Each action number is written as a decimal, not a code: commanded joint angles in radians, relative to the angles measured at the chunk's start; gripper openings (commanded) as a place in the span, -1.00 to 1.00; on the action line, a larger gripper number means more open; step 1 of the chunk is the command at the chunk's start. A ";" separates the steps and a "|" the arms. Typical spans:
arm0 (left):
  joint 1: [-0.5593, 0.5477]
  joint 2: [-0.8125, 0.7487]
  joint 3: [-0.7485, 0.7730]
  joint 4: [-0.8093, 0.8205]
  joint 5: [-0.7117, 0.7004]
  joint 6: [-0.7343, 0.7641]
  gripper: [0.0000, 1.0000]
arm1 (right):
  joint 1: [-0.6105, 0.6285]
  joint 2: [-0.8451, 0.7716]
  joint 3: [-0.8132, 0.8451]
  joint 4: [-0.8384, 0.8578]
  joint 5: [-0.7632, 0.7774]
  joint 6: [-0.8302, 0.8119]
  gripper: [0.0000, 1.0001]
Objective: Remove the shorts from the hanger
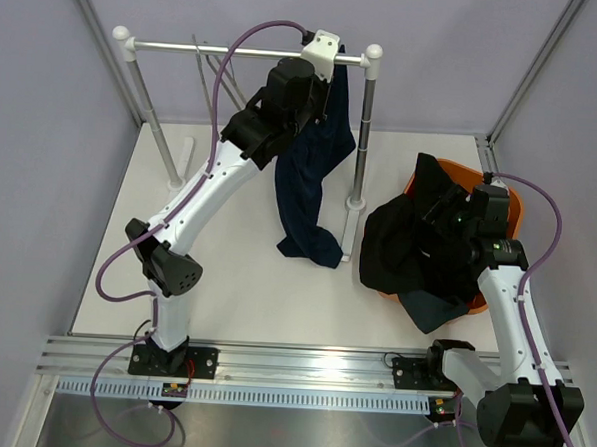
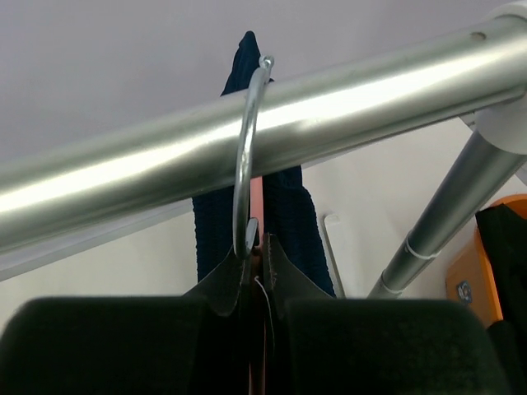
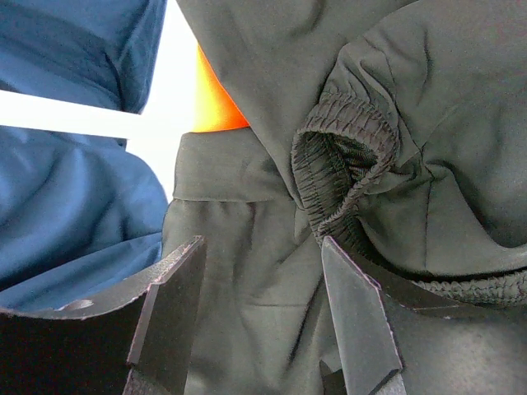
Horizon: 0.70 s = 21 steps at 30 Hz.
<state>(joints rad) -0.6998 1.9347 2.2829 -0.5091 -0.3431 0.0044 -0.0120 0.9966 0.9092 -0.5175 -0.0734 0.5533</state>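
Hanging at six o'clock from the left gripper point(image 2: 255, 280) — clamped on the hanger point(image 2: 240, 173) — the navy shorts point(image 1: 316, 179) are draped lengthwise.

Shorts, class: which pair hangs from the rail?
The dark navy pair, draped below the rail; the black pair lies heaped at the orange basket.

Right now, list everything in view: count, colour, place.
rail: one, silver, far side of the table
hanger: one, metal hook, over the rail
hanging shorts: one, dark navy, below the hanger
basket: one, orange, right side
black shorts: one, black, heaped in the basket
table: one, white
left gripper: one, shut on the hanger
right gripper: one, open, over the black shorts
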 commanded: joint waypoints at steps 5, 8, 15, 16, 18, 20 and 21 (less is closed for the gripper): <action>0.003 -0.138 0.046 -0.035 0.027 0.019 -1.00 | 0.007 0.004 0.022 0.033 -0.014 -0.016 0.34; 0.002 -0.184 -0.025 -0.049 0.019 0.016 -1.00 | 0.007 0.000 0.030 0.024 0.004 -0.023 0.36; 0.003 -0.305 -0.174 -0.101 0.000 0.000 -1.00 | 0.007 -0.016 0.046 0.010 0.024 -0.029 0.64; 0.002 -0.330 -0.196 -0.106 -0.007 0.000 -1.00 | 0.006 -0.022 0.054 0.007 0.024 -0.029 0.65; 0.003 -0.359 -0.226 -0.103 0.001 0.000 -1.00 | 0.007 -0.026 0.063 -0.002 0.024 -0.030 0.68; 0.002 -0.397 -0.260 -0.104 0.022 0.000 -1.00 | 0.007 -0.033 0.080 -0.010 0.027 -0.032 0.69; 0.002 -0.410 -0.266 -0.112 0.032 0.000 -1.00 | 0.007 -0.035 0.088 -0.022 0.027 -0.038 0.70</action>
<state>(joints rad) -0.6998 1.6150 2.0216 -0.6891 -0.3264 0.0021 -0.0120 0.9920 0.9333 -0.5236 -0.0643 0.5415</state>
